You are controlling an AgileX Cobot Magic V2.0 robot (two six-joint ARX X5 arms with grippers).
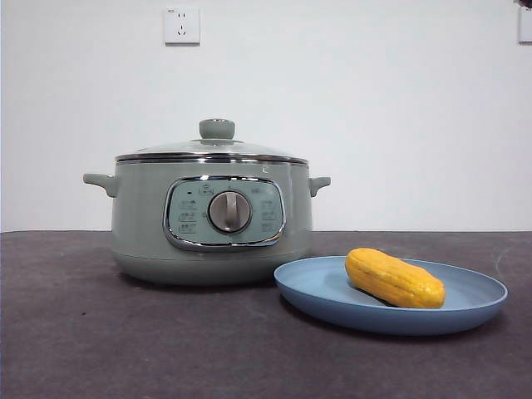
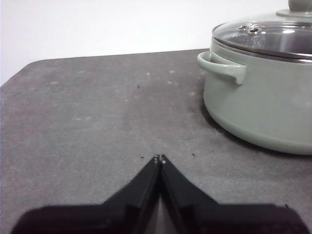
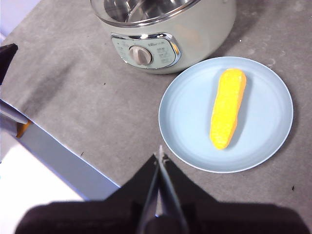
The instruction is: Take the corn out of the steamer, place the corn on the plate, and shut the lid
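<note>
We judge the task finished: the corn [image 1: 394,278] lies on the plate [image 1: 316,293], at four o'clock from the steamer [image 1: 211,220], whose lid [image 1: 214,146] is on. Both the left pincer [image 2: 159,158] and right pincer [image 3: 160,155] are pressed closed, holding nothing.

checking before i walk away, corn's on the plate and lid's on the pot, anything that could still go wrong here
Little is left. The corn lies near the middle of the plate, though a knock could roll it toward the rim. The plate sits close to the steamer, so shifting the pot could nudge it. The lid looks seated. Both grippers are shut and clear.
</note>
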